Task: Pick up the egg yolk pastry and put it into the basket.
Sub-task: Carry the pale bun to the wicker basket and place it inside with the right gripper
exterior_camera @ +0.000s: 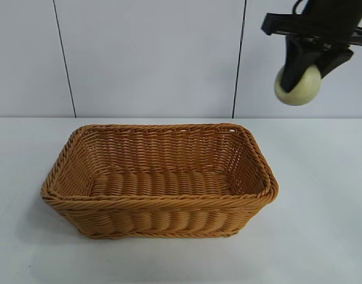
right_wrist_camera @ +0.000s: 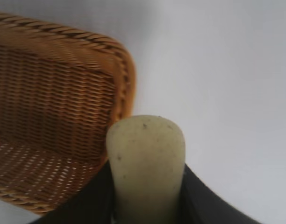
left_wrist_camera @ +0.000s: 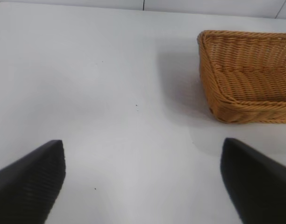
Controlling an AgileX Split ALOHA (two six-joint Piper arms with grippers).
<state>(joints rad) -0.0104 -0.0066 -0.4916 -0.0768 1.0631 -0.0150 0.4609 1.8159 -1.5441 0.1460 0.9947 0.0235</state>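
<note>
The egg yolk pastry (exterior_camera: pixel 299 87) is up in the air, pinched between the fingers of the right gripper (exterior_camera: pixel 305 70), high above the desk and off beyond the basket's (exterior_camera: pixel 160 204) right end. It's not over the opening yet! Let go here and it likely lands on the desk or clips the braided rim and bounces out. The left gripper (left_wrist_camera: pixel 143 179) hangs wide, holding nothing, over bare desk beside the basket.

Exterior view looks down over the table; the wrist views show opposite ends of the basket (exterior_camera: pixel 157 177).
</note>
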